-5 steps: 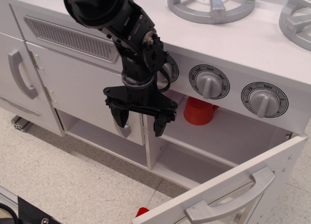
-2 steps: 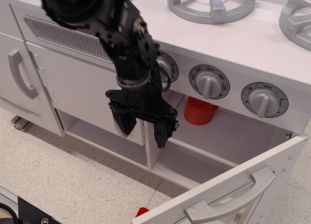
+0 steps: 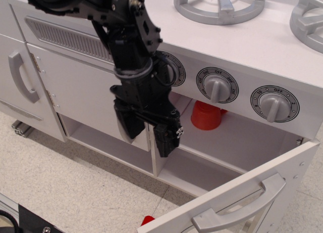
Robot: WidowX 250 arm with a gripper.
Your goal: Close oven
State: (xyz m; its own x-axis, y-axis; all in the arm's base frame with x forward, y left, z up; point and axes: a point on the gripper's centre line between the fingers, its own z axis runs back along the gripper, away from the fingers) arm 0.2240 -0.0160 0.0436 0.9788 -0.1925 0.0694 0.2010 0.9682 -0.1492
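Change: the black robot gripper (image 3: 147, 136) has turned since a second ago, so its two fingers now show more edge-on, and it has moved a little toward the lower right.
Meaning: I judge the arm is lining up to go around the door; no push has begun.
Gripper state: the jaws stand apart and hold nothing.
Oven: the white toy-kitchen oven (image 3: 242, 142) is open; its cavity lies to the right of the gripper.
Door: the white door with the grey horizontal bar handle (image 3: 237, 207) hangs swung out, below and right of the gripper, well apart.
Inside: a red plastic cup (image 3: 206, 115), smooth and tapered, stands upside down just right of the fingers.
Surfaces: matte painted panels; round grey knobs (image 3: 217, 86) above.
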